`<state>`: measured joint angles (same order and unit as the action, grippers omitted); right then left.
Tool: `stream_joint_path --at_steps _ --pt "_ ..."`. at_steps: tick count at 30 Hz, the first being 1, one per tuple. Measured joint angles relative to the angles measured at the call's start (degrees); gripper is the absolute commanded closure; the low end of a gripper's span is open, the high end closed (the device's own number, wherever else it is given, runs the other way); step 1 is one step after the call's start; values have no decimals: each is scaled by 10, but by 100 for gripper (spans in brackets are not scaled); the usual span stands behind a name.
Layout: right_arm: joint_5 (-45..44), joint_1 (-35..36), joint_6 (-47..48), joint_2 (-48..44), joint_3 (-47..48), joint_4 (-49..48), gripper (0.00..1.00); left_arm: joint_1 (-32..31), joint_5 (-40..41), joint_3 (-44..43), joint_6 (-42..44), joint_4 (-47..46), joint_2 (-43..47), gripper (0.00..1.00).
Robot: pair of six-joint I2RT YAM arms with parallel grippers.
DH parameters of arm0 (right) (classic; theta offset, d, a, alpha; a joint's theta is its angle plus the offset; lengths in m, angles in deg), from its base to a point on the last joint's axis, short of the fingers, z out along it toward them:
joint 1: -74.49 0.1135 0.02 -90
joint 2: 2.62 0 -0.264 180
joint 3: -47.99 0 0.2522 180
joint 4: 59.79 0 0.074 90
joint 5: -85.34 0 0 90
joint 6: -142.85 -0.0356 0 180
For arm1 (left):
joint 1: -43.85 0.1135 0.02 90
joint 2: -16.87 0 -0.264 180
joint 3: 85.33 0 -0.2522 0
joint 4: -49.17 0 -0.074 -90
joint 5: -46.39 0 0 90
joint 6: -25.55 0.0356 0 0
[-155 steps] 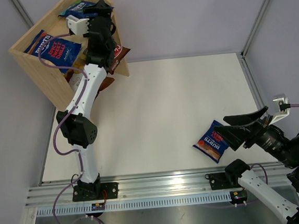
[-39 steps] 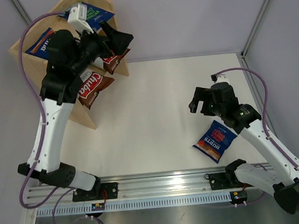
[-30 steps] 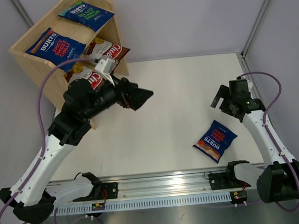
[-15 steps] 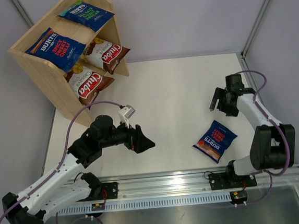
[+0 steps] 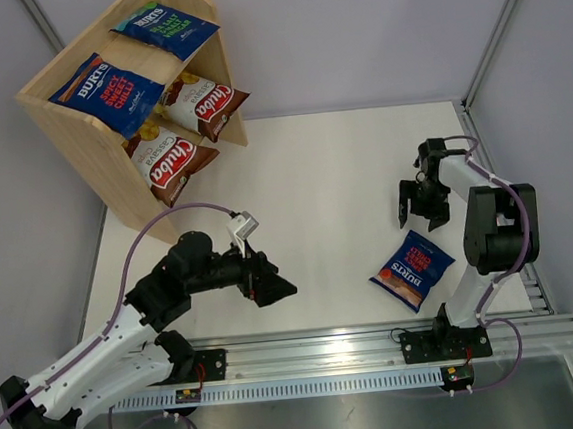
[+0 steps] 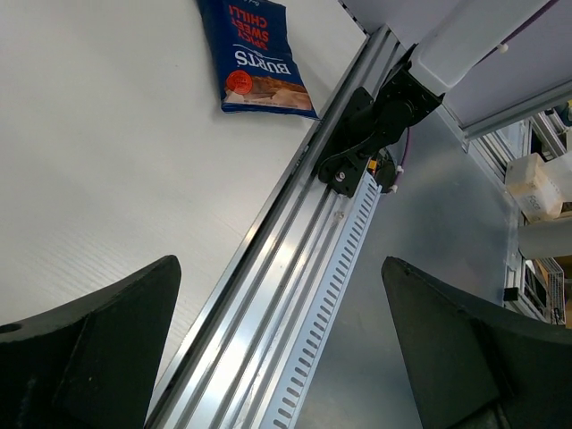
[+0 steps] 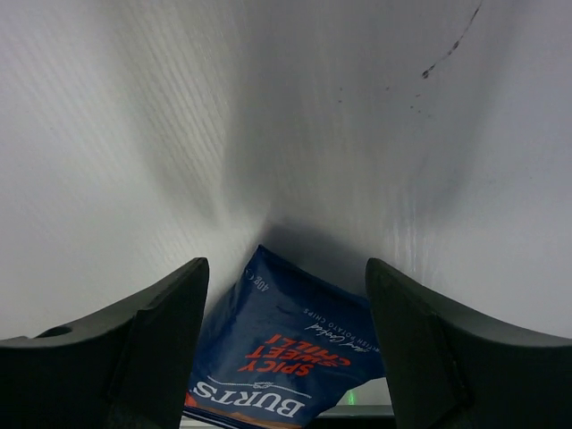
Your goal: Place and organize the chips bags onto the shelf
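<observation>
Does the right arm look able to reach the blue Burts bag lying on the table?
Probably yes. The right gripper hangs open just beyond the Burts bag, nothing lies between them, and the left gripper is well aside. In the wrist view the bag sits framed between the open fingers.

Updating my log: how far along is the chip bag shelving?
Done: the shelf holds two blue bags on top, two brown-and-white bags below. In hand: nothing; the left gripper and right gripper are open, the right near the last blue bag. Left: shelving that bag, on the table.
</observation>
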<state>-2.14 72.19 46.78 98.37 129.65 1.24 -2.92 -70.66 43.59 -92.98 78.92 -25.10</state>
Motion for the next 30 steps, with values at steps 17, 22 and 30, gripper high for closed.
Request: stream_joint_path --at_steps 17,22,30 --pt "-34 13 -6 52 0 28 48 -16 1 4 0 -2 0 1" --pt "-33 15 1 59 4 36 47 -17 1 4 1 -2 -7 1" --pt "-34 16 -14 45 8 37 28 -17 3 4 1 0 -18 1"
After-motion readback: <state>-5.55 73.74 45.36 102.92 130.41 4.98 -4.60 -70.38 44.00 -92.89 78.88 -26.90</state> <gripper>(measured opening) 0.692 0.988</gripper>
